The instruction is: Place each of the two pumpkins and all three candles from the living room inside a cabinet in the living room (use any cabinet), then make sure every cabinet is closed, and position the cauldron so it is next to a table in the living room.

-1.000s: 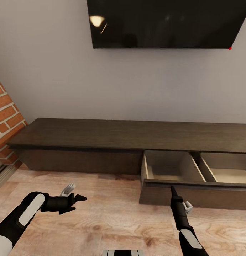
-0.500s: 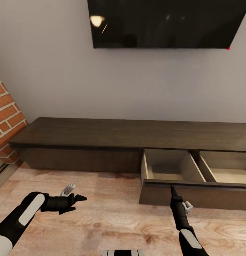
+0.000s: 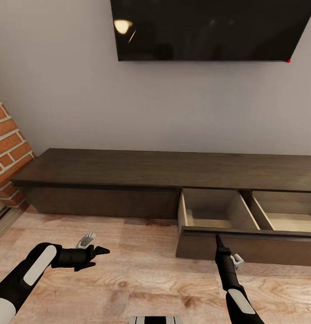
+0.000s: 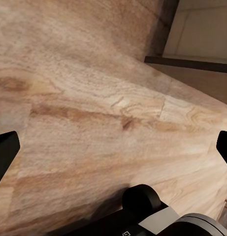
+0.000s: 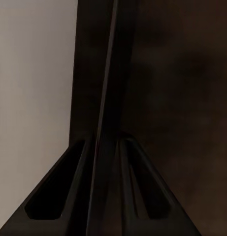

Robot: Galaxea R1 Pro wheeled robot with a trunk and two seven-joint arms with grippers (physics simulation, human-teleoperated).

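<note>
Head view: cabinet (image 3: pixel 128 173) along far wall, right drawer (image 3: pixel 245 245) pulled out, visible compartments bare. Right pincer (image 3: pixel 217 237) clenched on the drawer front's top edge; left pincer (image 3: pixel 102 250) released over floor (image 3: pixel 141 274). Judged: nothing stowed yet.

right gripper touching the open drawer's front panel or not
Touching. In the right wrist view the right gripper has its jaws closed on the thin top edge of the drawer front; the head view shows its tip at that edge.
</note>
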